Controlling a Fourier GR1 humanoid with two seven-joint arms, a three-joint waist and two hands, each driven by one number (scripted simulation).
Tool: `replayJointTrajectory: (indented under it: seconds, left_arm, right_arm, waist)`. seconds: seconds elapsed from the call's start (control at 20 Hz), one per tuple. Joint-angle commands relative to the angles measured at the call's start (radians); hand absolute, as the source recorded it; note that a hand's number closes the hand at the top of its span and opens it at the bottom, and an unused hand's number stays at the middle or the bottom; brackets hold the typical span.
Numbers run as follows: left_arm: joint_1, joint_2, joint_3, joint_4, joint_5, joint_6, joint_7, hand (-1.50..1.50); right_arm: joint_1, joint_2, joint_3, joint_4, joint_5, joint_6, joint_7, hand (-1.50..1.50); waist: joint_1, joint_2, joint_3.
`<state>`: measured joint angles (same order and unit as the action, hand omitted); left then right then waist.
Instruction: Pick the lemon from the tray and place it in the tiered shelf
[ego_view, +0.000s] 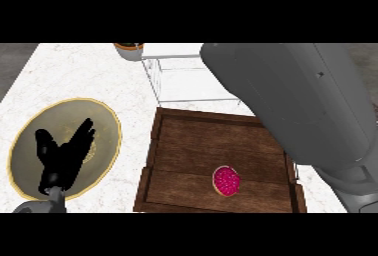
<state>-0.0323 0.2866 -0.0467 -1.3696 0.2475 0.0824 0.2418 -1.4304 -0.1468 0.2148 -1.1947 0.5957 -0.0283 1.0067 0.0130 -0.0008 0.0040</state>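
1. I see my left robot hand (65, 152), fingers spread, over a gold-rimmed plate (29, 131) at the surface's (88, 75) left.
2. The wooden tray (214, 145) holds a pink-red round item (227, 180); no lemon shows.
3. My right grey forearm (295, 105) partly covers the wire shelf (184, 75); its hand is hidden.

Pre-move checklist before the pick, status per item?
1. Target on wooden tray: cannot tell. The only item there is a pink-red object, not visibly a lemon.
2. Right hand state: cannot tell, only the right forearm shows.
3. Left hand out of the way: ok, open over the gold-rimmed plate.
4. Tiered shelf visible: ok, wire frame behind the tray, partly hidden by the forearm.
5. Tray flat on counter: ok.
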Motion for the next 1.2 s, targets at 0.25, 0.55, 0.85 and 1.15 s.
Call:
replayJointTrajectory:
  seconds: [0.25, 0.55, 0.85, 1.15]
  left_arm:
    - [-0.079, -0.014, 0.019, 0.073, -0.015, 0.002, 0.042, 0.00]
    - [-0.008, -0.004, 0.022, 0.016, 0.005, -0.050, 0.027, 0.00]
    - [-0.072, -0.042, 0.022, 0.073, -0.032, -0.006, 0.034, 0.00]
    - [-0.037, -0.052, 0.009, 0.046, -0.043, -0.027, 0.012, 0.00]
  right_arm:
    - [-0.010, -0.036, -0.063, 0.206, -0.019, 0.080, -0.179, 1.50]
    - [-0.089, -0.018, -0.098, 0.463, 0.041, -0.022, -0.330, 1.50]
    - [-0.072, 0.008, -0.102, 0.544, 0.083, -0.092, -0.409, 1.50]
    - [-0.093, -0.002, -0.162, 0.694, 0.085, -0.192, -0.563, 1.50]
  waist:
    - [-0.005, 0.005, -0.005]
    - [0.021, 0.010, -0.005]
    - [0.005, 0.008, -0.005]
    - [0.023, 0.014, -0.005]
